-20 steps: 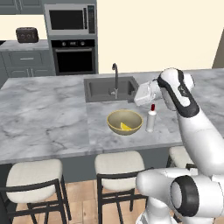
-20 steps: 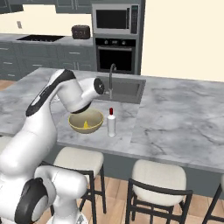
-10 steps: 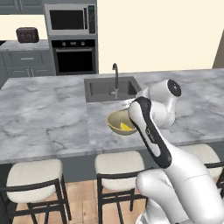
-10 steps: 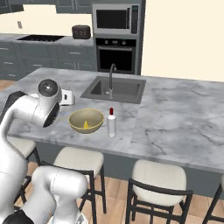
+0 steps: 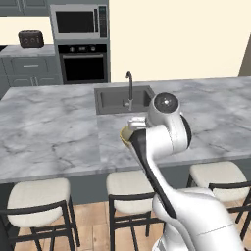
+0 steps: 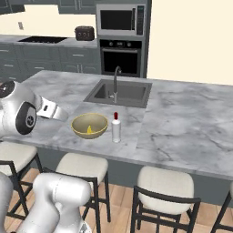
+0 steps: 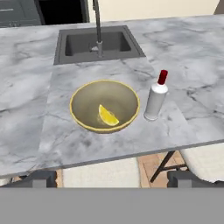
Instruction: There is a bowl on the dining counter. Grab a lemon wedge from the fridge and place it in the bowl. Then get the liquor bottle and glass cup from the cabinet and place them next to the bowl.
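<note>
Fingers (image 7: 111, 178) spread wide, empty — bowl (image 7: 105, 106) with lemon wedge (image 7: 107, 116) ahead, bottle (image 7: 156, 97) seemingly just beside.

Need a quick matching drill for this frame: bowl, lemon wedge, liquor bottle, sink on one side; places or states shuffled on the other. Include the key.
Things:
1. bowl
2. lemon wedge
3. liquor bottle
4. sink

Places or states:
A. upright on the counter beside the bowl, red cap
B. set into the counter behind the bowl, with a faucet
C. lying inside the bowl
D. yellow-rimmed, on the counter near its front edge

Pairs: 1-D, 2-C, 3-A, 4-B
</note>
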Controlling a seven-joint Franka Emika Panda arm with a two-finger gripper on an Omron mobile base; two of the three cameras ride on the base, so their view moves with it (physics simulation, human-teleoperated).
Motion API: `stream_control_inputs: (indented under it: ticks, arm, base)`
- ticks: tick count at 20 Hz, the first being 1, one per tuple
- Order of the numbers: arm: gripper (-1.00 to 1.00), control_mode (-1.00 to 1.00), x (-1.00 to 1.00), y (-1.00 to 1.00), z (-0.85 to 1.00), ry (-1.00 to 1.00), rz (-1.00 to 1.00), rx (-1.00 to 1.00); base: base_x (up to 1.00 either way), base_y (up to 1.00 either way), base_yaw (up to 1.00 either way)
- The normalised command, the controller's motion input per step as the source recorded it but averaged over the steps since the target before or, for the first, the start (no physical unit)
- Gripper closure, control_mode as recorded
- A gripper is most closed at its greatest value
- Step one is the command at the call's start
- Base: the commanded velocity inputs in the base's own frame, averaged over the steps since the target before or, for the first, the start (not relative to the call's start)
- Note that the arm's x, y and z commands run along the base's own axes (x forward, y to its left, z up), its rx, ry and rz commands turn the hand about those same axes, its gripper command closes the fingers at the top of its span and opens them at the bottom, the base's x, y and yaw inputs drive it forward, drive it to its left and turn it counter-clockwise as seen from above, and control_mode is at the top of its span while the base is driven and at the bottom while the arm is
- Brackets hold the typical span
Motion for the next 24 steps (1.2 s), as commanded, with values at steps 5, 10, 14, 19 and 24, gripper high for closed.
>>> stream_control_inputs:
  ticks: [5,10,14,19,24]
  arm:
    - [-1.00,-1.00,-0.75,-0.25,0.03,0.04,-0.20,-0.09]
    - [-1.00,-1.00,-0.86,-0.28,0.00,0.05,-0.01,0.00]
    - [-1.00,-1.00,-0.65,-0.14,0.00,0.11,0.08,0.00]
    - [-1.00,-1.00,-0.15,-0.01,-0.02,0.05,0.17,0.00]
    - [-1.00,-1.00,0.00,0.01,-0.11,0.00,0.17,0.04]
  base:
    - [0.00,0.00,0.00]
    - [0.00,0.00,0.00]
    - [0.00,0.00,0.00]
    - [0.00,0.00,0.00]
    - [0.00,0.00,0.00]
